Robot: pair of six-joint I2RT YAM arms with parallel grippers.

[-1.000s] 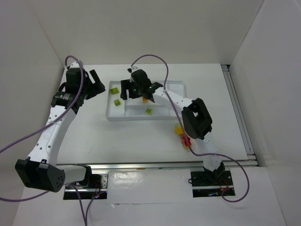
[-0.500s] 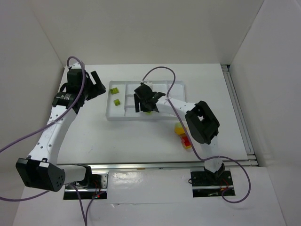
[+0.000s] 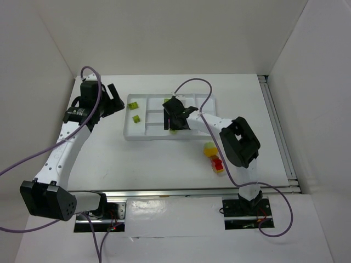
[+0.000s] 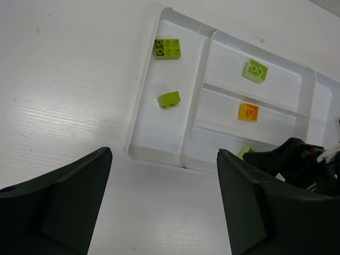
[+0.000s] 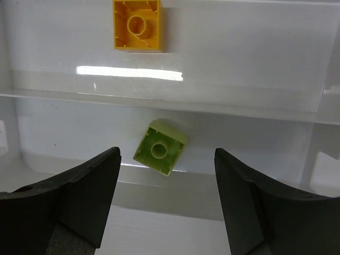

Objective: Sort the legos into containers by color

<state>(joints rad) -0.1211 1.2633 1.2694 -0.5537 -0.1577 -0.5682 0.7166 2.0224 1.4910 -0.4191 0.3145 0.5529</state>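
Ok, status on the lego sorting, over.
Left end effector open, empty, beside tray. Right end effector open above green lego in tray. Yellow lego, red lego loose on table. Nothing blocking.

1. Left arm [image 3: 60,153]: rises from its base at the near left, with the white link slanting up and away. The wrist is bent so the left gripper [image 3: 112,98] points right and slightly down.
2. Left gripper [image 4: 163,154]: fingers [image 4: 64,202] spread wide, with a clear gap between them in the wrist view.
3. Right arm [image 3: 238,143]: black elbow block is raised above its base, and the white forearm reaches away and to the left.
4. Right gripper [image 3: 175,118]: pointing steeply down, well to the right of the left gripper.
5. Right gripper [image 5: 167,154]: fingers [image 5: 74,196] apart, and neither pad touches anything.
6. From the left wrist view, the right gripper's black body [image 4: 297,162] shows just past the left gripper's right finger.
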